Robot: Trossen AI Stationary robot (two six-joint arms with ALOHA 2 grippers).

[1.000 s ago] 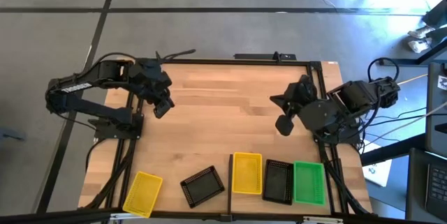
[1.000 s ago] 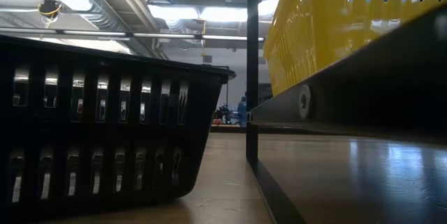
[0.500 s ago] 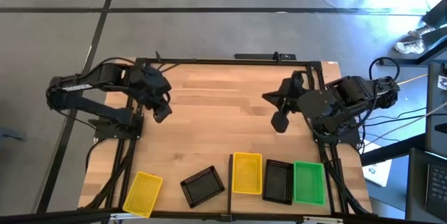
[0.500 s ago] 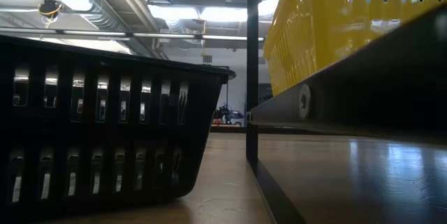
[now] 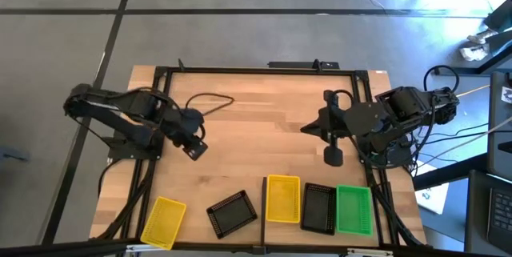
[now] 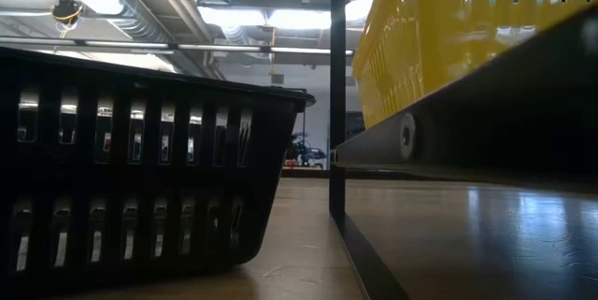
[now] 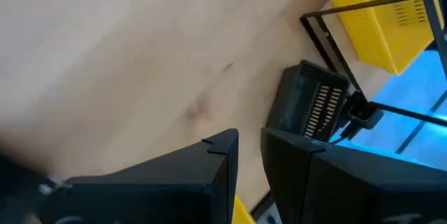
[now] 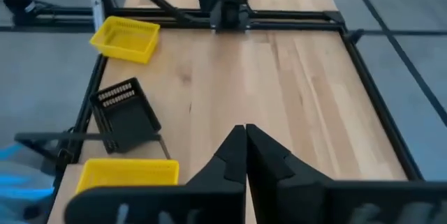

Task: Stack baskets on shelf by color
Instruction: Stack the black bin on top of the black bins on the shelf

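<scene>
Five baskets lie along the table's near edge. A yellow basket (image 5: 163,221) and a black basket (image 5: 232,213) rest on the planks at the near left. On the shelf (image 5: 282,228), right of its black bar (image 5: 264,205), sit a yellow basket (image 5: 282,198), a black basket (image 5: 318,207) and a green basket (image 5: 354,209), side by side. My left gripper (image 5: 194,149) hangs over the left half of the table, its fingers (image 7: 249,147) a narrow gap apart with nothing between them. My right gripper (image 5: 332,157) hovers at the right, shut (image 8: 244,130) and empty.
A black cable (image 5: 210,101) loops out from my left arm. The table's black frame (image 5: 256,70) runs round its edges. In the low view the black basket (image 6: 140,160) and the shelf's upright bar (image 6: 337,94) stand close in front.
My left gripper has swung toward the table's near edge and a little toward its middle, sinking and rolling about its own line. My right gripper has turned at the wrist, its fingers swinging toward the near edge. No basket has moved.
</scene>
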